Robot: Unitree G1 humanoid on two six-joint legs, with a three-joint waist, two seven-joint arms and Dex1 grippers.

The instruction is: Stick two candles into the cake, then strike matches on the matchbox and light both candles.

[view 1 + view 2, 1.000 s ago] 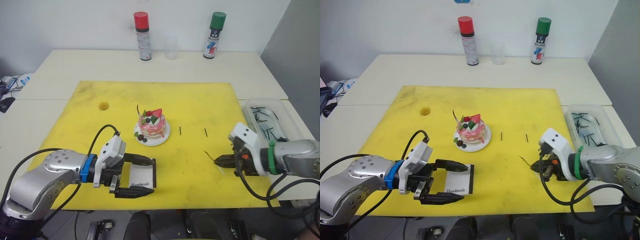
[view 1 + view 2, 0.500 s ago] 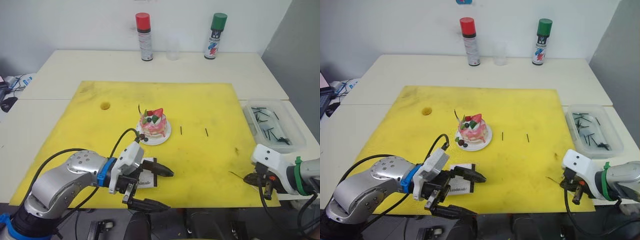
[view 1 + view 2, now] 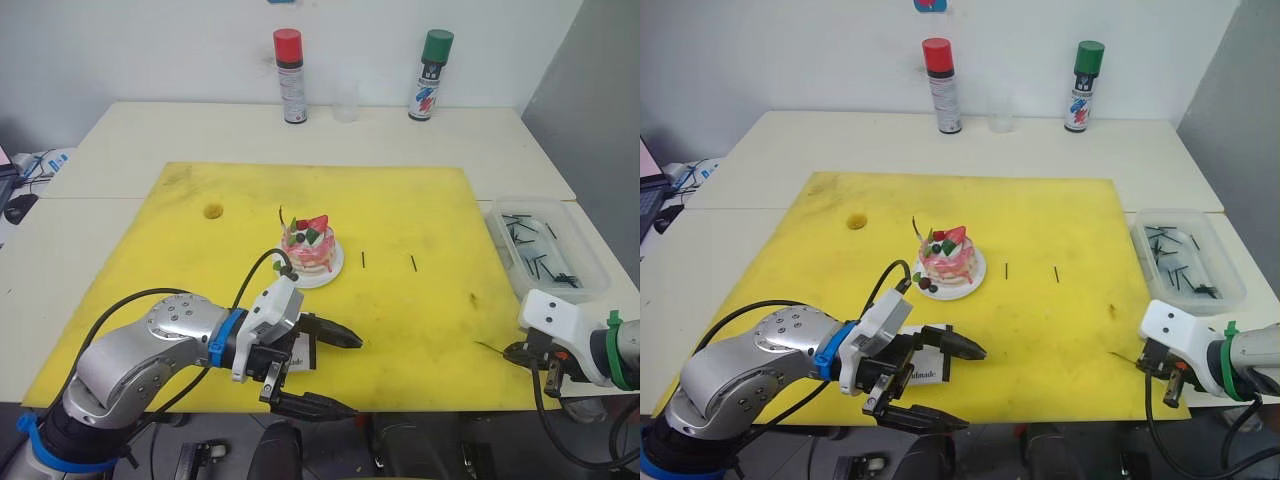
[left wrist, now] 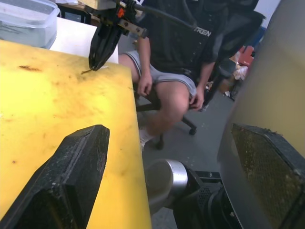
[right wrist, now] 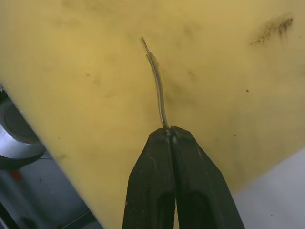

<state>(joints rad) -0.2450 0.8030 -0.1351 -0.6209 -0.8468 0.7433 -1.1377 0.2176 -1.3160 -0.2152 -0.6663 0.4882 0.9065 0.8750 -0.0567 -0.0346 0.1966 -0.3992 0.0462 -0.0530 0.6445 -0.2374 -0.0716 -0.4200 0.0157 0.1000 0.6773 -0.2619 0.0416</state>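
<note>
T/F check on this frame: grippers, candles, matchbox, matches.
1. The right gripper is shut on a candle. True.
2. The left gripper is shut. False: its fingers are spread wide by the matchbox.
3. Both candles stand in the cake. False: one thin stick rises from it; the other is in the right gripper.
4. Two matches lie on the yellow mat right of the cake. True.

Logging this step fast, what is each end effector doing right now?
Left end effector: open, holding nothing, its fingers raised near the matchbox.
Right end effector: shut on a candle.
</note>
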